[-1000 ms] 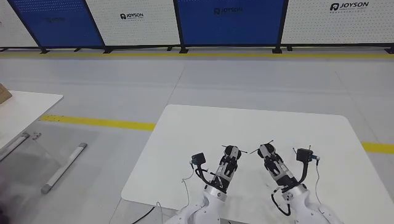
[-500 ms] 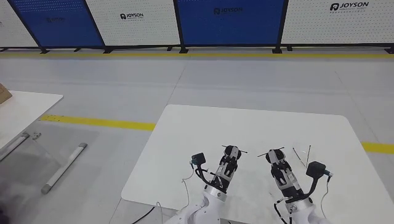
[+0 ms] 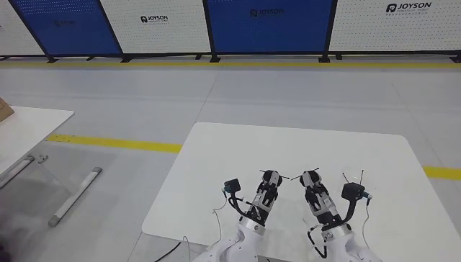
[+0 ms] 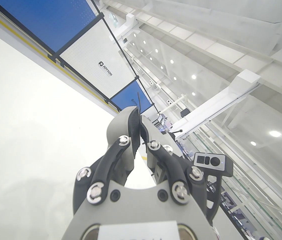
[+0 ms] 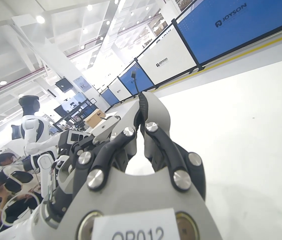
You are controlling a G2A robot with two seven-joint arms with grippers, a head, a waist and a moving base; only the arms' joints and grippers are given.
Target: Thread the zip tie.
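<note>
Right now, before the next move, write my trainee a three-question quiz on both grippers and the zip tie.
1. True or false: the fingers of the left gripper are wide open.
2. The right gripper pinches: A) a thin black plastic zip tie B) a red screwdriver C) nothing.
3. Fill in: both grippers hover above the white ____.
Key: 1 false, shut on a thin black strip; 2 A; 3 table.

This is a large industrial robotics hall. Blue and white perforated partition panels (image 3: 270, 14) fence a grey floor (image 3: 144, 96) marked with a yellow line (image 3: 115, 143). A high beamed ceiling (image 4: 206, 38) spans overhead, and a humanoid robot (image 5: 32, 126) stands beyond.
</note>
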